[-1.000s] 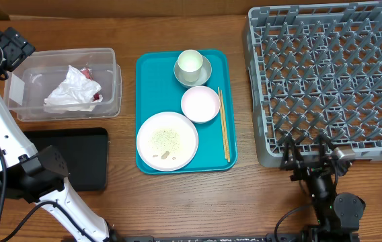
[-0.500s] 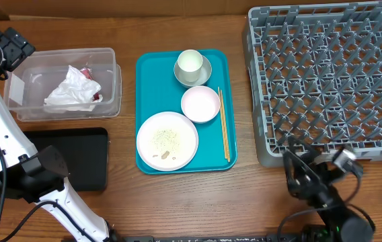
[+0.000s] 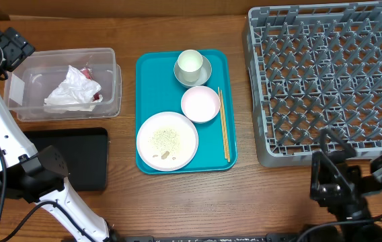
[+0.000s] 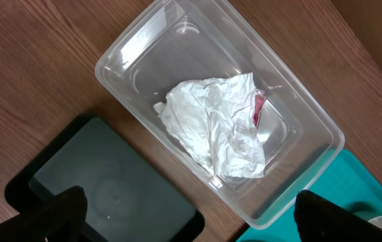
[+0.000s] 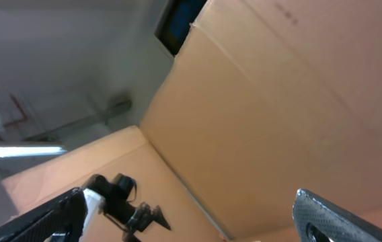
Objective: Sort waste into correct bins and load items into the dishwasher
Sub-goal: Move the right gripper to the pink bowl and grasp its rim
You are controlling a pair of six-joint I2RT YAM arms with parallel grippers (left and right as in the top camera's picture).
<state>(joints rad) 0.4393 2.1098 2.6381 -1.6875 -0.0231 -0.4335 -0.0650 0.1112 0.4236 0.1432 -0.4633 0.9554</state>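
Overhead: the napkin [image 3: 73, 89] lies in the clear tub [image 3: 113, 74], so that item is sorted. Crumbs [image 3: 163, 138] sit on the plate [image 3: 183, 146]. Plate, bowls [image 3: 200, 104] and cup [image 3: 190, 62] rest on the teal tray [image 3: 150, 81]. The rack [image 3: 325, 74] and black tray [image 3: 70, 158] hold nothing, so most work is outstanding.

Left wrist: the left hand [image 4: 187, 198] is spread above the tub, gripping nothing. The napkin's long axis follows the tub's length.

Right wrist: the right hand [image 5: 191, 208] is spread and empty, aimed upward at cardboard.

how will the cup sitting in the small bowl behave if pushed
The cup stands upright and looks narrow, so a sideways push may tip it. It rests in a bowl, so both would probably slide together.
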